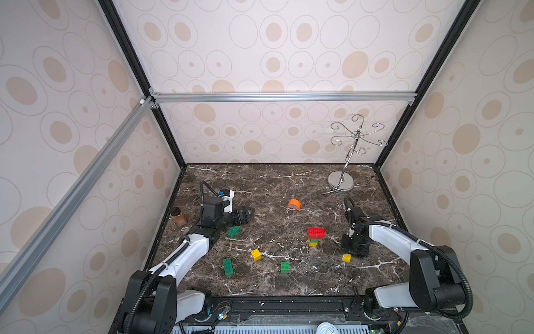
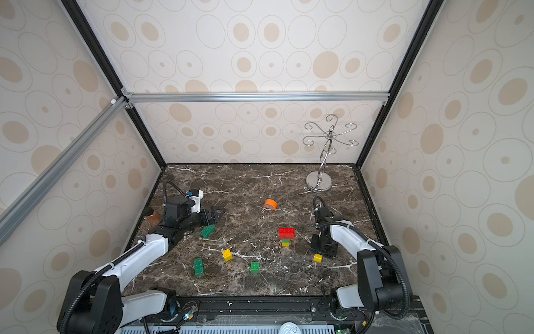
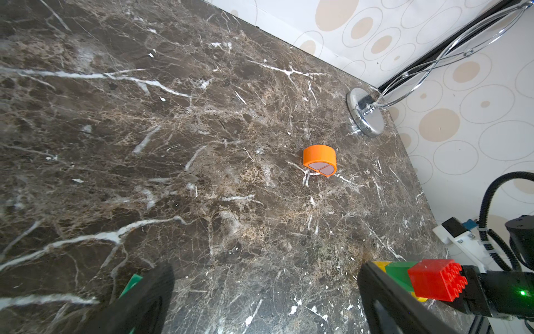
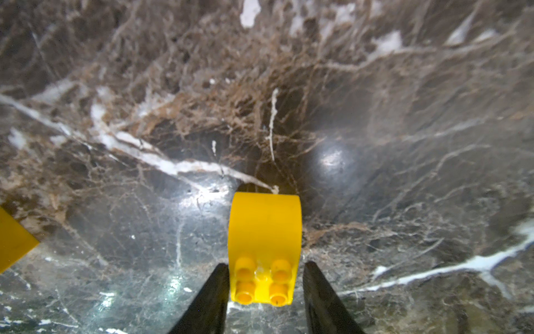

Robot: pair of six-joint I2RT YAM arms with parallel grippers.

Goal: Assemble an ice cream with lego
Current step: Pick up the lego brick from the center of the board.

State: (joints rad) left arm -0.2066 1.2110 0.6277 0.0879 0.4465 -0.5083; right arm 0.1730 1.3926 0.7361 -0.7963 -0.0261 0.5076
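Observation:
My right gripper [image 4: 265, 267] points down at the table and is closing on a yellow dome piece [image 4: 264, 228], whose studs face the camera. The piece rests on the marble and shows at the gripper's fingertips in both top views. A small stack [image 1: 315, 235], a red oblong brick on green on yellow, stands just left of it. An orange half-round piece lies mid-table. My left gripper [image 1: 247, 215] hangs open over bare marble, beside a green brick [image 1: 233, 231]. Loose bricks lie in front: yellow [image 1: 255, 254], green oblong [image 1: 228, 266], green square [image 1: 285, 266].
A brown jar [image 1: 179, 217] stands by the left wall behind my left arm. A chrome hook stand [image 1: 341, 182] occupies the back right corner. Patterned walls close the table on three sides.

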